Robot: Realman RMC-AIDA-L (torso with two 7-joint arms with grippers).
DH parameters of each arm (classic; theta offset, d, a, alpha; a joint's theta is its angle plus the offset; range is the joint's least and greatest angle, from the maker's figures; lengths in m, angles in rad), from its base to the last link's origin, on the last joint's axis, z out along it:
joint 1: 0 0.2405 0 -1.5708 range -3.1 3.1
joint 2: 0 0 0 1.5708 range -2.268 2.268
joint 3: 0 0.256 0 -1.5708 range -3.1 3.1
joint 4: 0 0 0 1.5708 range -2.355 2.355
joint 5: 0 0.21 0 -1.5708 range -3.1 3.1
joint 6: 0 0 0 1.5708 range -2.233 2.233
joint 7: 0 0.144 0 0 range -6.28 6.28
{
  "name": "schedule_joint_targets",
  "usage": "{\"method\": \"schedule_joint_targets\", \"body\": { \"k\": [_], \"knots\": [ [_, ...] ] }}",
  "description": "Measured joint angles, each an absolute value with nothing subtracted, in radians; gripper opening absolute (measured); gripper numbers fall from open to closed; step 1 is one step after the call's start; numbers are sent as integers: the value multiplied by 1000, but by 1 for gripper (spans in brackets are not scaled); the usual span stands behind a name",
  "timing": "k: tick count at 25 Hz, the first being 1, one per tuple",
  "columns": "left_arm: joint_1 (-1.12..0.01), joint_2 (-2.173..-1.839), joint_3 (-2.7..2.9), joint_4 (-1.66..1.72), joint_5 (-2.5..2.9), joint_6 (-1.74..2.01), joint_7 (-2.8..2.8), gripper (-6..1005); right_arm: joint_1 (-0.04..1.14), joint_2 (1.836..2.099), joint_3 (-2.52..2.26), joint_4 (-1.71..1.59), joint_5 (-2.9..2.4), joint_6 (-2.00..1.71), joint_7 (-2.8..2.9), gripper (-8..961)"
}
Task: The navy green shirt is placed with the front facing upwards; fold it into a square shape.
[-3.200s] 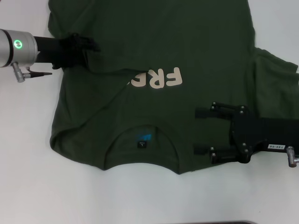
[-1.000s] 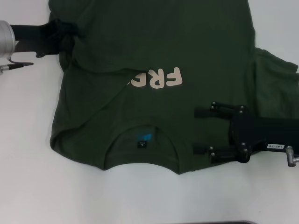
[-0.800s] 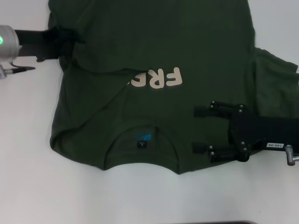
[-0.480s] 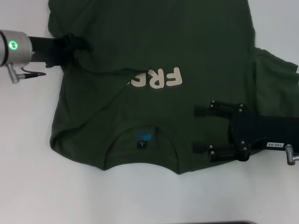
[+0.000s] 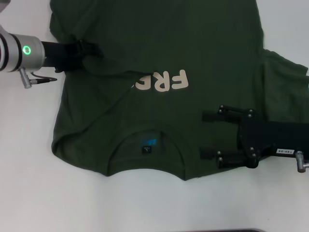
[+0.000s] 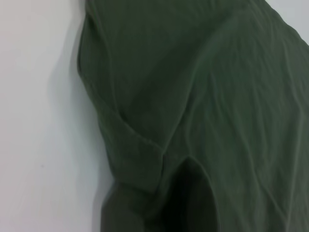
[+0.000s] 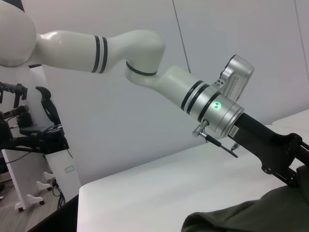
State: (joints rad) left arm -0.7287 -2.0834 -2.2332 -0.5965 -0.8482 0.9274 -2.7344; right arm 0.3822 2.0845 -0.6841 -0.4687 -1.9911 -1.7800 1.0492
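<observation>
1. Head view: the navy green shirt (image 5: 159, 87) lies front up on the white table (image 5: 29, 145), its collar toward the robot. The cream chest lettering (image 5: 161, 81) therefore reads upside down, and a blue neck label (image 5: 148, 143) shows inside the collar.
2. The shirt's left side is already turned in over the body. A diagonal fold covers the last part of the lettering, so that side looks partly folded.
3. The left tool (image 5: 89, 50) comes in low from the shirt's left edge, near the far end of that turned-in flap. Its dark fingers sit among the cloth folds, and I cannot tell whether they are open or pinching fabric. It is probably there to work that flap or smooth it.
4. The left wrist view shows only green cloth with a stitched hem (image 6: 140, 145) beside bare table. It shows no fingers.
5. The right tool (image 5: 211, 136) hovers over the shirt's right shoulder area, beside the collar. Its two fingers (image 5: 212, 116) are spread apart and hold nothing. It seems to be waiting there for the right side's turn.
6. The right sleeve (image 5: 285, 77) is spread out flat on the table, so the right side is not yet folded.
7. The right wrist view looks across the table at the left arm (image 7: 145, 63) and a rumple of green cloth.
</observation>
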Motion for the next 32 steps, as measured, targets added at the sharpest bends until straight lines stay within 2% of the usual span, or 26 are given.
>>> {"method": "schedule_joint_targets", "body": {
  "k": [18,28,32],
  "knots": [
    [-772,-2112,-2234,-576,-857,902,-2732,582,382,2085,-684,-465,-1991,-1784,1049,904],
    [-754,-2080,-2232,-575,-845,943,-2765,582,382,2085,-684,-465,-1991,-1784,1049,904],
    [-754,-2078,-2232,-574,-834,952,-2771,582,383,2085,-684,-467,-1991,-1783,1049,904]
  ]
}}
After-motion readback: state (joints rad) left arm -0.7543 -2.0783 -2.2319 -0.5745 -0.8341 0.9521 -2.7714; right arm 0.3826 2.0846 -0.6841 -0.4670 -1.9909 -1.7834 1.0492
